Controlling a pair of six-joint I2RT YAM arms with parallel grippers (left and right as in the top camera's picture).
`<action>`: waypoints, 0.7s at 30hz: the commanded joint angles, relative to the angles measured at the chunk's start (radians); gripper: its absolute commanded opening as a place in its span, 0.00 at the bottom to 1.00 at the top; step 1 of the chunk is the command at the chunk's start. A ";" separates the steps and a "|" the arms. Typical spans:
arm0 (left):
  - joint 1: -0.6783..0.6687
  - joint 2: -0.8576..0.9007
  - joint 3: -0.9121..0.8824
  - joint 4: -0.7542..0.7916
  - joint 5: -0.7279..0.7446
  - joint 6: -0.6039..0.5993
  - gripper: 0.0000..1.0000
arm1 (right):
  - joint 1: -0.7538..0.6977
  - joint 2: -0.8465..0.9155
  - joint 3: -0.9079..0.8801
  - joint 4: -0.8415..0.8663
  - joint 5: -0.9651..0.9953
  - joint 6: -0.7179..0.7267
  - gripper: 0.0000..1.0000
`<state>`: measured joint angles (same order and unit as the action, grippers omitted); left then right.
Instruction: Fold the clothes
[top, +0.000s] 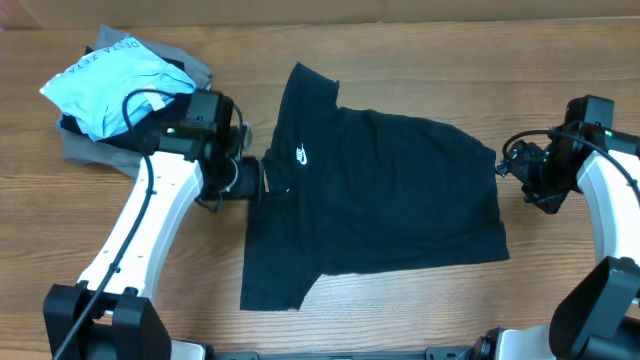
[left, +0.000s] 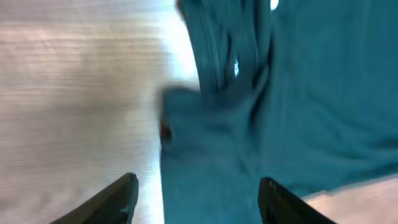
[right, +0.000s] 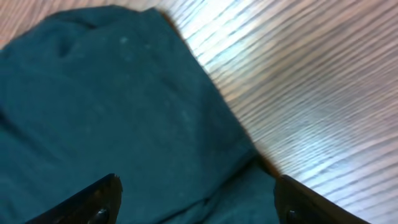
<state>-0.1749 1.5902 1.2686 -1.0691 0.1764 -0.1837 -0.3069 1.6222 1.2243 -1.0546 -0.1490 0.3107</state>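
The left hand (top: 268, 184) stands open, and the collar side of the black T-shirt (top: 390, 195) lies just in front of it. The shirt is spread out on the worktop (top: 400, 320) between the 2 hands. I judge it light, soft and limp; a pinch at an edge or corner seems best. The right hand (top: 508, 168) is open too, with the hem edge just ahead of it.

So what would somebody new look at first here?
The big black T-shirt spread out in the middle of the table. The left gripper and right gripper are open, one at each side edge of it. A blue garment tops a pile in the far left corner.
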 joint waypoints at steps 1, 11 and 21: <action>0.000 0.073 -0.019 0.148 -0.016 0.087 0.64 | -0.004 -0.024 -0.002 0.010 -0.063 0.003 0.81; 0.003 0.314 -0.019 0.425 0.018 0.110 0.59 | -0.004 -0.024 -0.002 -0.009 -0.063 -0.001 0.81; 0.005 0.404 -0.019 0.538 0.018 0.109 0.15 | -0.004 -0.024 -0.002 -0.018 -0.062 -0.024 0.81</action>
<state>-0.1703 1.9560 1.2514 -0.5468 0.1883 -0.0906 -0.3069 1.6218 1.2236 -1.0744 -0.2062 0.3012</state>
